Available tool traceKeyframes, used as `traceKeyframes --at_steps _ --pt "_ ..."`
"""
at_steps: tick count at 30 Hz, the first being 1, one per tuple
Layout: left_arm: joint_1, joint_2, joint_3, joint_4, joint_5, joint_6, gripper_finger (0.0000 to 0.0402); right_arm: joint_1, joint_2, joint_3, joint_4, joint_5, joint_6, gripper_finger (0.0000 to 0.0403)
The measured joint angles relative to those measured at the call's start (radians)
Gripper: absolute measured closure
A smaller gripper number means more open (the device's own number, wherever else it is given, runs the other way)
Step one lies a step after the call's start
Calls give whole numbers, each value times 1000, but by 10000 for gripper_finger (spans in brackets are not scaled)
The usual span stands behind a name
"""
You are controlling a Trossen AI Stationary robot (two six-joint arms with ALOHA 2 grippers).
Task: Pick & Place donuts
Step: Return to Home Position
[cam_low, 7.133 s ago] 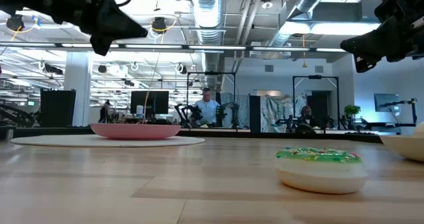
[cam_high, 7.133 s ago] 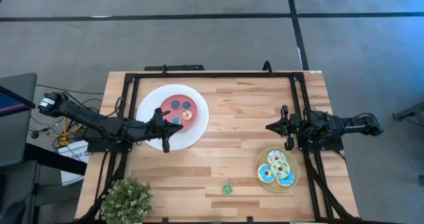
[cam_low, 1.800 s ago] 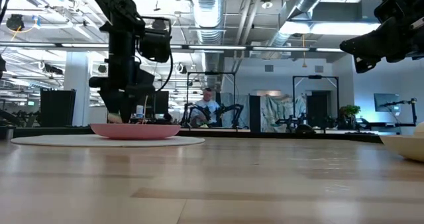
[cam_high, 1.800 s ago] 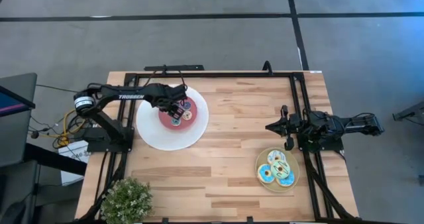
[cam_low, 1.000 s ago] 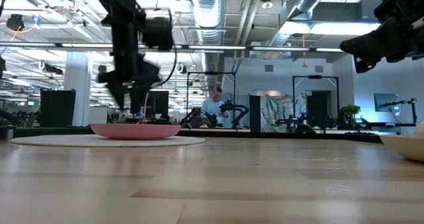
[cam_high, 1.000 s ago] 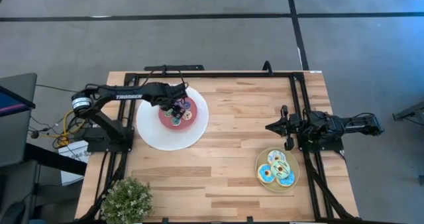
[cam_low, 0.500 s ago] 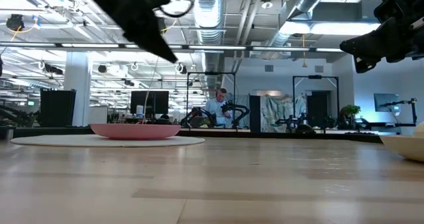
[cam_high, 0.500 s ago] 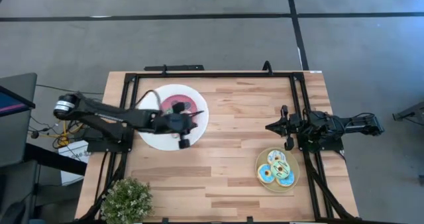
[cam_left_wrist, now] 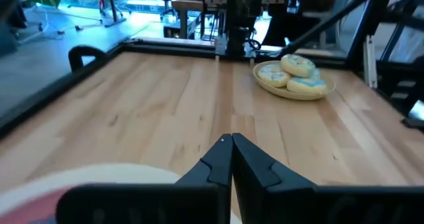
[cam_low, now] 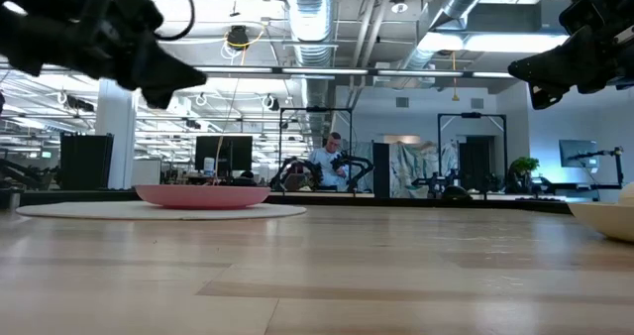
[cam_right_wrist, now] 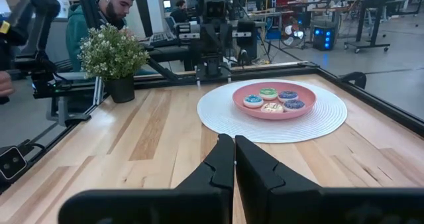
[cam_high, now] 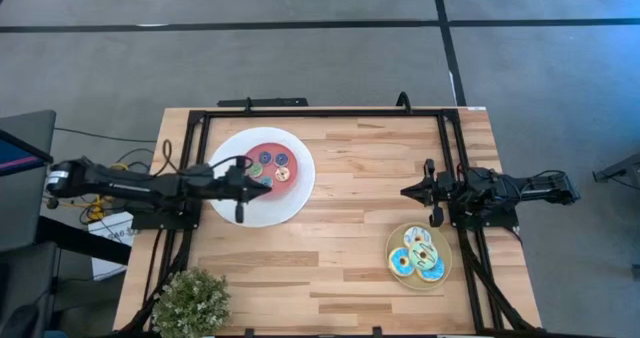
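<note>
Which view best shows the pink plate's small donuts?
Right wrist view: the small ring donuts lie unobstructed in the round pink plate. High view shows them tiny; low view, only the plate's side; left wrist, just its edge.

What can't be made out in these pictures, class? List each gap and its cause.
High view: small donuts, icing detail too small to tell.
Low view: the pink plate hides them behind its rim; the tan plate is cut off by the picture's edge.
Left wrist view: the picture's edge cuts off most of the pink plate.
</note>
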Motion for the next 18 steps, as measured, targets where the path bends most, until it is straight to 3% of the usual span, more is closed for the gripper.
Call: traceKeyframes --at_steps 10,18 --pt "-51 -279 -136 -63 -54 -81 401 0 0 0 0 0 0 397" --pt "-61 -486 -163 -194 -35 -26 401 0 0 0 0 0 0 397"
